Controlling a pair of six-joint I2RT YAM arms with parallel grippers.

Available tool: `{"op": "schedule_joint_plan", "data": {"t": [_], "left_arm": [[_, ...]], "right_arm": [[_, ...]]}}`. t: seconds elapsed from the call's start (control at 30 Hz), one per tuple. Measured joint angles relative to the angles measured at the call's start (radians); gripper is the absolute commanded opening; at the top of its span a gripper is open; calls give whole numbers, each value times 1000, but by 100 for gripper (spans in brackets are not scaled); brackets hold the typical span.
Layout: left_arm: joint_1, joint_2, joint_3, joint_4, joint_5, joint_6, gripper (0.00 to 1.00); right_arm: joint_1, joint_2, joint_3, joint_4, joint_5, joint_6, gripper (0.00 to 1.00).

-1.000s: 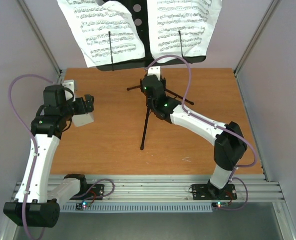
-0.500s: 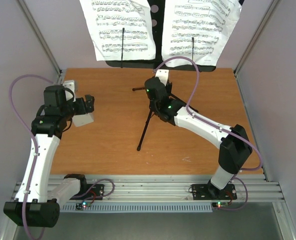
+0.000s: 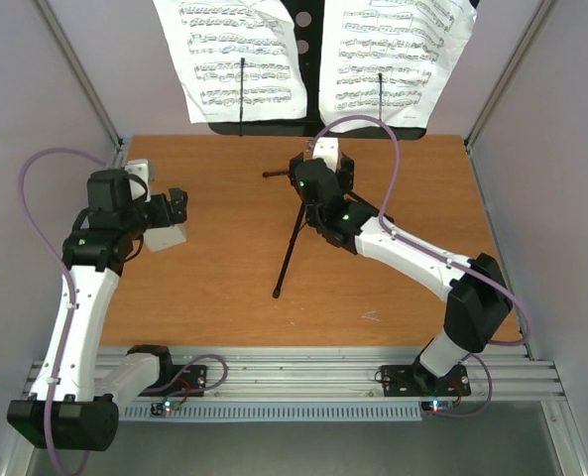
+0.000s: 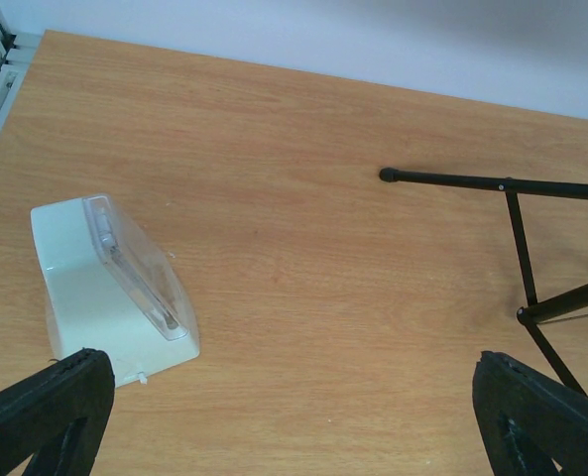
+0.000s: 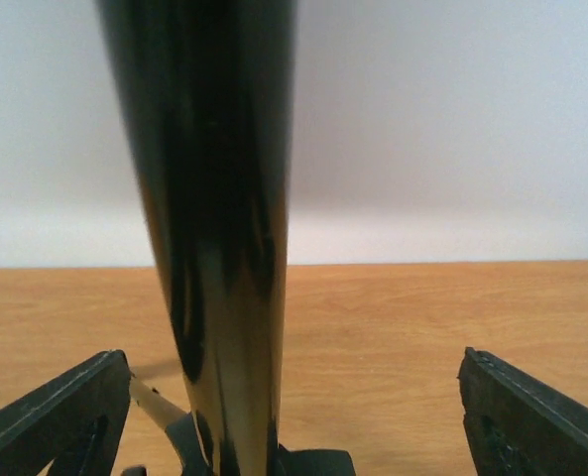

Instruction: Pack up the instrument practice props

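Note:
The black tripod music stand (image 3: 288, 250) is upright at the middle of the table. Two white sheet-music pages (image 3: 239, 55) rest on its desk at the top of the top view. My right gripper (image 3: 323, 177) is open around the stand's pole (image 5: 219, 228). The pole is between the fingers (image 5: 60, 412), nearer the left one, with gaps on both sides. The pale metronome (image 4: 110, 288), with a clear cover on its face, sits at the table's left. My left gripper (image 4: 294, 402) hangs open just right of it, holding nothing.
Tripod legs (image 4: 517, 213) spread over the wood table (image 3: 214, 297) toward the left gripper. Grey walls close in the back and sides. A metal rail (image 3: 303, 372) runs along the near edge by the arm bases.
The right gripper was shut on the stand's pole and has now opened, letting it go. A second ago the stand swung to the right. The left arm has not moved.

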Motion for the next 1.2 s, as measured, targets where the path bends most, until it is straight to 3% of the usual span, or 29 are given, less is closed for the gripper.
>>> {"op": "schedule_joint_plan", "data": {"t": [0.07, 0.43, 0.77, 0.93, 1.2], "left_arm": [[0, 0, 0, 0, -1, 0, 99], [0, 0, -1, 1, -16, 0, 99], [0, -35, -35, 32, 18, 8, 99], [-43, -61, 43, -6, 64, -5, 95], [-164, -45, 438, -23, 231, -92, 91]], "right_arm": [[0, -26, -25, 7, -25, -16, 98], [0, -274, -240, 11, -285, -110, 99], [-56, -626, -334, -268, -558, -121, 99], [-76, -730, -221, -511, -705, -122, 98], [-76, -684, 108, -648, -941, -110, 99]]}}
